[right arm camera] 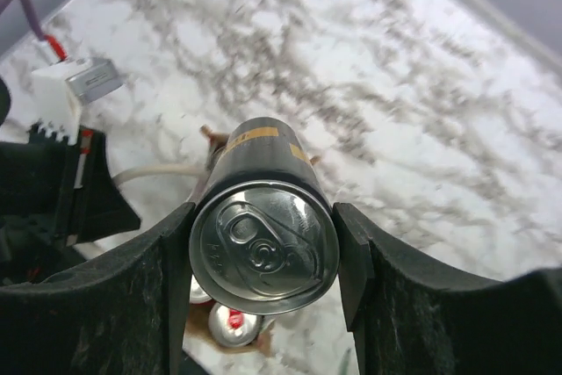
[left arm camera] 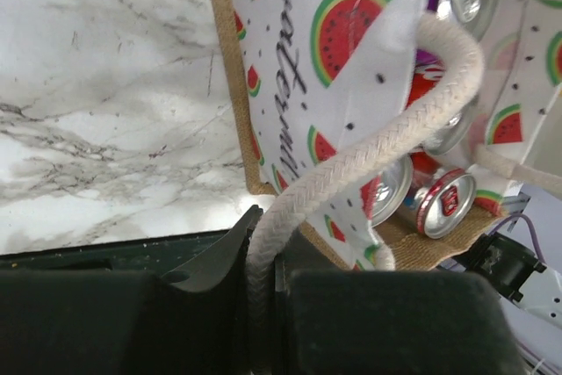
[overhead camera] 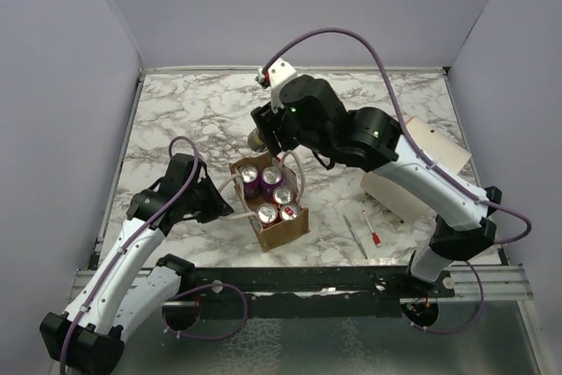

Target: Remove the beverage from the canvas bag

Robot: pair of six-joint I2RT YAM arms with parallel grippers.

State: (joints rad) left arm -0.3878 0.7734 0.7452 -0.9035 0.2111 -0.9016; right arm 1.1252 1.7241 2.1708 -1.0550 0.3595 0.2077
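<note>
The tan canvas bag point(overhead camera: 283, 233) stands near the table's front middle, with several purple and red cans point(overhead camera: 271, 176) upright inside. My left gripper point(overhead camera: 226, 205) is at the bag's left side, shut on its white rope handle point(left arm camera: 351, 164). In the left wrist view the rope runs between the closed jaws of the left gripper point(left arm camera: 262, 261), and the bag's watermelon-print lining point(left arm camera: 299, 85) shows. My right gripper point(overhead camera: 262, 132) hangs just behind the bag's far end, shut on a black beverage can point(right arm camera: 263, 252) with a gold label, which is lifted clear of the bag.
A large cream cylinder point(overhead camera: 428, 154) lies at the right, under my right arm. A green pen point(overhead camera: 356, 236) and a red-tipped pen point(overhead camera: 372, 228) lie right of the bag. A black rail point(overhead camera: 307, 280) runs along the front edge. Lilac walls enclose the table.
</note>
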